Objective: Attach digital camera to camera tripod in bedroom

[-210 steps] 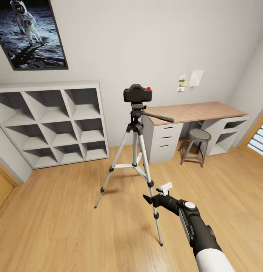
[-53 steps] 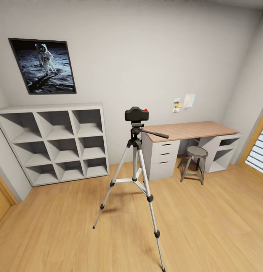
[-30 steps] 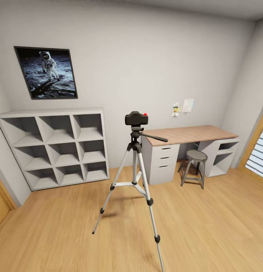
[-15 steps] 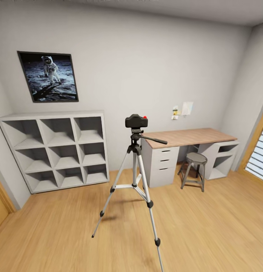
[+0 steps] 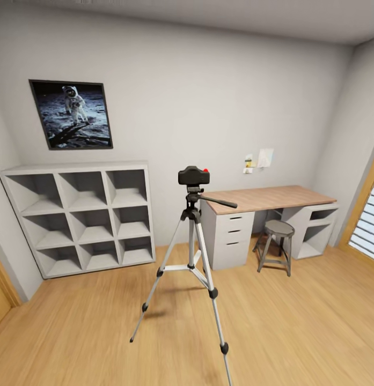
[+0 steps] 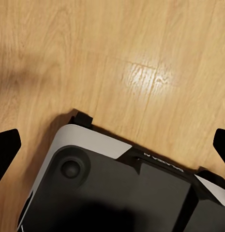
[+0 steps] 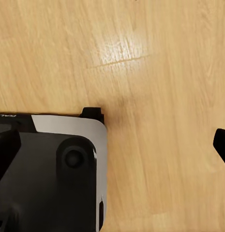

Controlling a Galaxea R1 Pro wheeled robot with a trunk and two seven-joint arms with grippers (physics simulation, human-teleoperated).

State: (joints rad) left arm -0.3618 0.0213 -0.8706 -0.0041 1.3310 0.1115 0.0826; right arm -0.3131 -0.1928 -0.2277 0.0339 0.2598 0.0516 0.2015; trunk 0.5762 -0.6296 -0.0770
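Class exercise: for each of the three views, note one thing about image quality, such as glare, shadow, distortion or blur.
Head view: wide-angle distortion tilts the walls and the grey shelving; the camera tripod casts only a faint floor shadow. Left wrist view: a bright glare patch on the wood floor, with a soft dark smudge nearby. Right wrist view: a similar glare streak on the floor; plank grain looks soft.

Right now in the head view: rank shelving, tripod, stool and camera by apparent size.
Largest to smallest as they look:
1. Grey cube shelving
2. Camera tripod: taller in the picture but far thinner; it also stands nearer, so this rank is unsure
3. Round grey stool
4. Digital camera, atop the tripod
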